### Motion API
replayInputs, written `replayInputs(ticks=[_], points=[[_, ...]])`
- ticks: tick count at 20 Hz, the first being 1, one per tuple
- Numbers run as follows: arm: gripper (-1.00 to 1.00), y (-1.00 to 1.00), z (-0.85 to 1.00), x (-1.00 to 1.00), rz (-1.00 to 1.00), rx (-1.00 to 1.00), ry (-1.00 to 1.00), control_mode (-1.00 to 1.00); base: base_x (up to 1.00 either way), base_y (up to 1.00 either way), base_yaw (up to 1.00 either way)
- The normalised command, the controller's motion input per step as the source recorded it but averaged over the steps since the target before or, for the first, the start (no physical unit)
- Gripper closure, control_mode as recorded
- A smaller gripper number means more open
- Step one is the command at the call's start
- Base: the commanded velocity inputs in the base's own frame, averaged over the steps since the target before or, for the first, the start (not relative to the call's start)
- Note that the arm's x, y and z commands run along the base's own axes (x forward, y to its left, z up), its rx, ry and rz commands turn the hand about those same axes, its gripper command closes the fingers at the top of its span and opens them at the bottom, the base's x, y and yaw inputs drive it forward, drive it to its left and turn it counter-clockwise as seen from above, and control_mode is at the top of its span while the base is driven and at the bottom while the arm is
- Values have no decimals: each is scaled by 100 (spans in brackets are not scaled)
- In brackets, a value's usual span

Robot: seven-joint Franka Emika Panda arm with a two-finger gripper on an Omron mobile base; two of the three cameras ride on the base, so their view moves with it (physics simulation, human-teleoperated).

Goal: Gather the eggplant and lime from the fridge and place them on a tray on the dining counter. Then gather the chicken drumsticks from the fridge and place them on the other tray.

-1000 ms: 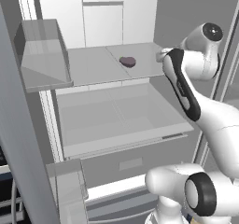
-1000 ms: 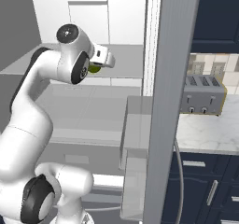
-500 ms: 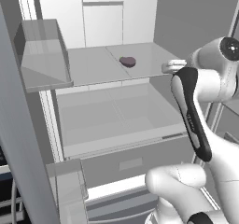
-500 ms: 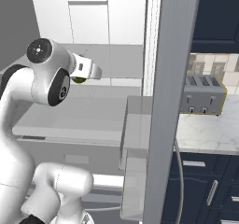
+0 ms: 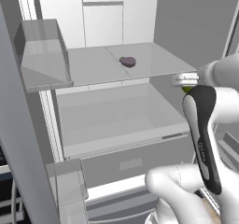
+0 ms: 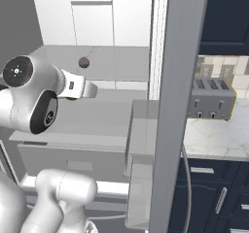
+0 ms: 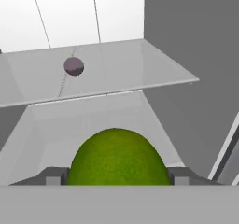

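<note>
On the upper fridge shelf [image 5: 93,64], toward the left of the scene, the eggplant [image 5: 127,61] lay as a small dark purple lump, apart from everything else and well back from the shelf's front edge. It also appeared in the right base view [image 6: 83,61] and in the hand view [image 7: 73,66], each time on the same glass shelf, untouched.

Below that shelf sat the crisper drawer [image 5: 116,120], closed, with nothing visible on it.

To the right, the gripper [image 7: 116,174] was clamped on the lime [image 7: 116,158] — the green fruit filled the space between the two finger tips in the hand view, and a sliver of green showed beside the wrist in the left base view [image 5: 188,89]. The hand was level with the front edge of the upper shelf, at the right side of the open fridge.

The step in hand appeared to be carrying the lime out of the fridge toward the dining counter. To do this well, the grip should be held at its present width; a round fruit can roll out of flat pads if they slacken. The hand should be drawn straight back, clear of the shelf edge and the fridge door [image 6: 180,106] on the right, before any wide swing. The base should not drive until the arm is fully outside the cabinet. The eggplant would then be the next item to fetch — judged from its place on the shelf.
</note>
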Motion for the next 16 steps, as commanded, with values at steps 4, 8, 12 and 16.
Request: replayInputs(ticks=[4, 8, 12, 16], points=[[100, 9, 0, -53, 0, -1, 0, -100, 0, 0, 0], [100, 10, 0, -53, 0, -1, 0, -100, 0, 0, 0], [100, 9, 0, -41, 0, 0, 0, -100, 0, 0, 0], [100, 4, 0, -27, 0, 0, 0, -100, 0, 0, 0]])
